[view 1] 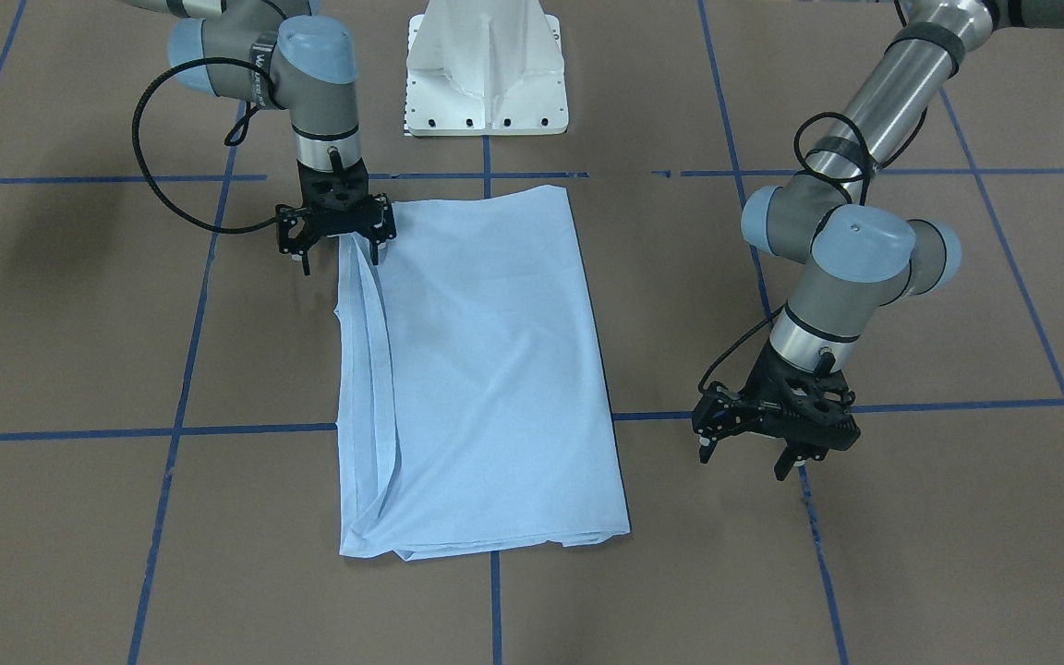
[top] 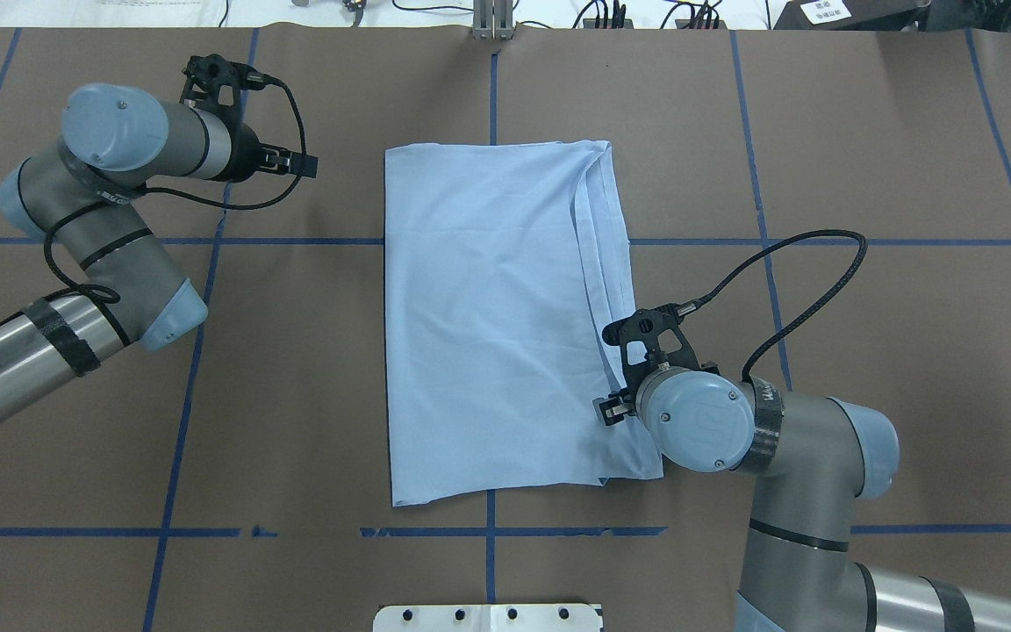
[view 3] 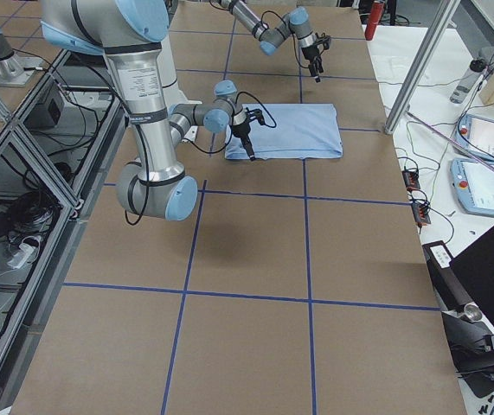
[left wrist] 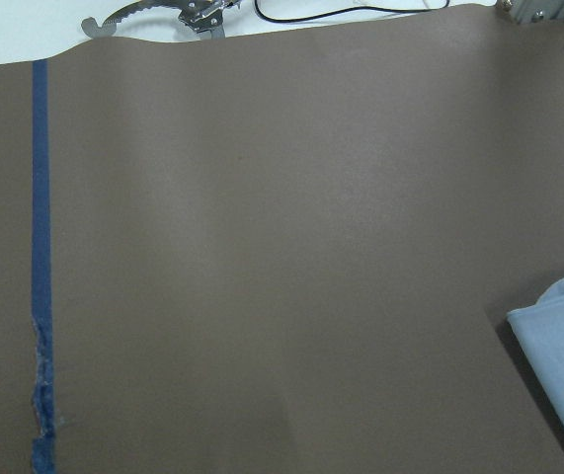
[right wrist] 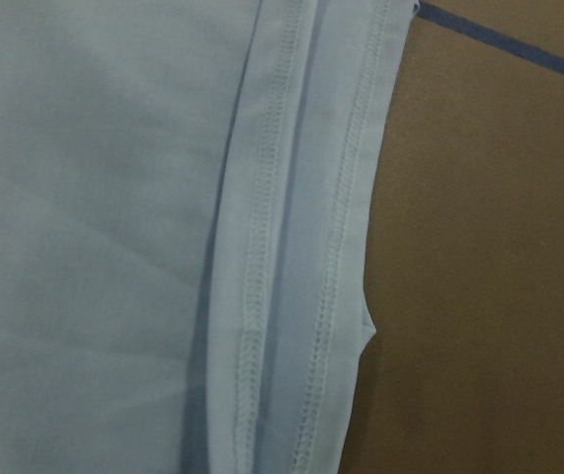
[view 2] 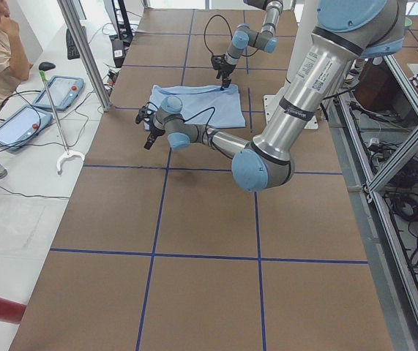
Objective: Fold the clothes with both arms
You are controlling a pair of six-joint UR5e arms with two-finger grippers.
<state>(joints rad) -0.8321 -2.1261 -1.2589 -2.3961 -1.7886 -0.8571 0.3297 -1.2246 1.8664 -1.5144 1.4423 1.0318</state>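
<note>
jaws apart, left gripper hangs over brown table with blue tape.

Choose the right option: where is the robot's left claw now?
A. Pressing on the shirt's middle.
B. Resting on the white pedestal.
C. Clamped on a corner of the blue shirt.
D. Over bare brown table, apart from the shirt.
D: the left claw hangs open over bare table, clear of the folded T-shirt, and its wrist view shows mostly table with only a shirt corner.
</note>
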